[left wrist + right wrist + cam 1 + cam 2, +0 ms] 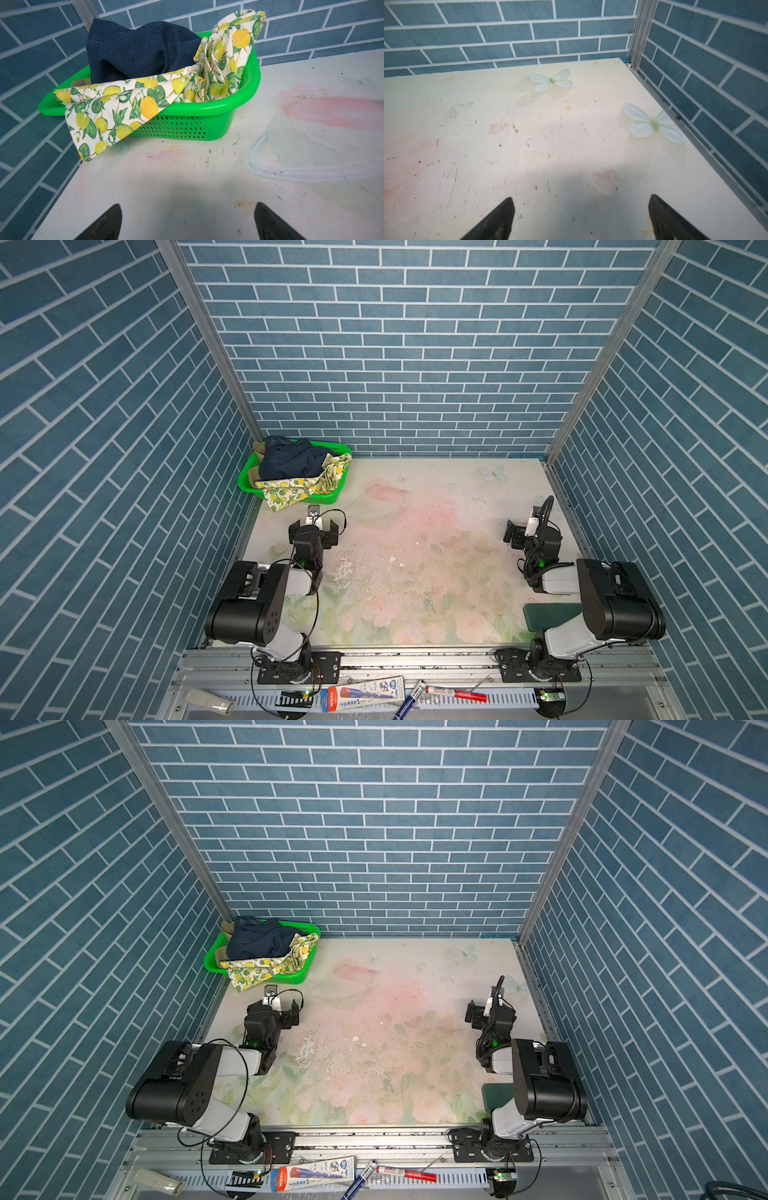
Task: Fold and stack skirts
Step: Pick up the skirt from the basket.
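The skirts are piled in a green mesh basket (328, 499) (187, 128) at the table's back left corner. The dark blue denim skirt (291, 462) (259, 940) (135, 52) lies on top. Under it, the lemon-print skirt (291, 489) (257, 969) (124, 99) spills over the basket's front rim. Only a sliver of the khaki skirt (258, 448) (81, 82) shows at the basket's left side. My left gripper (313, 524) (272, 1006) (188, 205) is open and empty, low over the table just in front of the basket. My right gripper (530, 526) (490, 1006) (581, 198) is open and empty near the right wall.
Blue brick walls close in the flower-printed table (415, 572) on three sides. A dark green flat object (548, 614) lies under the right arm at the front right. Markers and a tube pack (365, 691) sit on the front rail.
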Action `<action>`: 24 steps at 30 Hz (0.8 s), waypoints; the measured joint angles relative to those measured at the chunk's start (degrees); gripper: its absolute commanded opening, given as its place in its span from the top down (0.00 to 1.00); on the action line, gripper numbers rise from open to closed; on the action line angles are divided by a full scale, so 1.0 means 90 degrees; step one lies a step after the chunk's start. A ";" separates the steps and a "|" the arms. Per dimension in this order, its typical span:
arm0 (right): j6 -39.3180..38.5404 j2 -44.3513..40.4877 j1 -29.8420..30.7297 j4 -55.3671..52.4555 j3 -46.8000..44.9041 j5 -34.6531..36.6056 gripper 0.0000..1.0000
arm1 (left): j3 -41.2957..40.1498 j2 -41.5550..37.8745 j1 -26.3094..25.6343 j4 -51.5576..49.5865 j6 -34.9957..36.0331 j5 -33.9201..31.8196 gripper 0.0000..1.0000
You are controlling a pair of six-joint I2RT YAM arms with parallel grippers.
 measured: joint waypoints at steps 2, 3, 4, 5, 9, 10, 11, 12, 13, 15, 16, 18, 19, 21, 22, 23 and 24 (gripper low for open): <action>-0.0017 0.0000 0.0015 0.0148 -0.0078 0.0039 0.01 | -0.0129 0.0000 -0.0061 0.0165 0.0070 -0.0083 0.00; -0.0017 0.0000 0.0022 0.0219 -0.0126 0.0049 0.01 | -0.0199 0.0000 -0.0100 0.0255 0.0090 -0.0136 0.00; -0.0019 -0.0002 0.0024 0.0304 -0.0192 0.0066 0.01 | -0.0262 0.0000 -0.0141 0.0359 0.0119 -0.0187 0.00; -0.0019 -0.0002 0.0024 0.0355 -0.0240 0.0080 0.01 | -0.0313 0.0000 -0.0180 0.0444 0.0143 -0.0250 0.00; -0.0024 -0.0182 0.0039 0.0415 -0.0401 0.0119 0.01 | -0.0471 -0.0007 -0.0321 0.0838 0.0206 -0.0600 0.00; -0.0032 -0.0335 0.0053 0.0403 -0.0457 0.0153 0.01 | -0.0534 -0.0046 -0.0391 0.0925 0.0223 -0.0792 0.00; -0.0053 -0.0522 0.0070 0.0359 -0.0500 0.0187 0.01 | -0.0593 -0.0148 -0.0500 0.0940 0.0255 -0.1027 0.00; -0.0063 -0.0707 0.0090 0.0333 -0.0534 0.0226 0.01 | -0.0627 -0.0250 -0.0607 0.0935 0.0296 -0.1214 0.00; -0.0063 -0.0930 0.0117 0.0253 -0.0551 0.0279 0.01 | -0.0639 -0.0437 -0.0787 0.0869 0.0376 -0.1486 0.00; -0.0053 -0.1472 0.0153 -0.0029 -0.0551 0.0415 0.01 | -0.0546 -0.0872 -0.1132 0.0563 0.0515 -0.1855 0.00; -0.0039 -0.1717 0.0165 -0.0151 -0.0554 0.0483 0.01 | -0.0440 -0.1139 -0.1294 0.0282 0.0539 -0.2035 0.00; -0.0005 -0.2120 0.0180 -0.0328 -0.0551 0.0646 0.01 | -0.0163 -0.1705 -0.1537 -0.0308 0.0534 -0.2314 0.00; 0.0017 -0.2276 0.0182 -0.0427 -0.0551 0.0753 0.01 | 0.0022 -0.2028 -0.1625 -0.0699 0.0515 -0.2424 0.00; 0.0073 -0.2511 0.0189 -0.0692 -0.0551 0.0942 0.01 | 0.0495 -0.2596 -0.1736 -0.1571 0.0459 -0.2562 0.00; 0.0124 -0.2625 0.0189 -0.0845 -0.0551 0.1013 0.01 | 0.0838 -0.2841 -0.1763 -0.2130 0.0401 -0.2599 0.00; 0.0163 -0.2749 0.0192 -0.1013 -0.0551 0.1061 0.01 | 0.1146 -0.3004 -0.1773 -0.2572 0.0355 -0.2618 0.00; 0.0180 -0.2849 0.0192 -0.1141 -0.0551 0.1095 0.01 | 0.1477 -0.3138 -0.1775 -0.3036 0.0272 -0.2659 0.01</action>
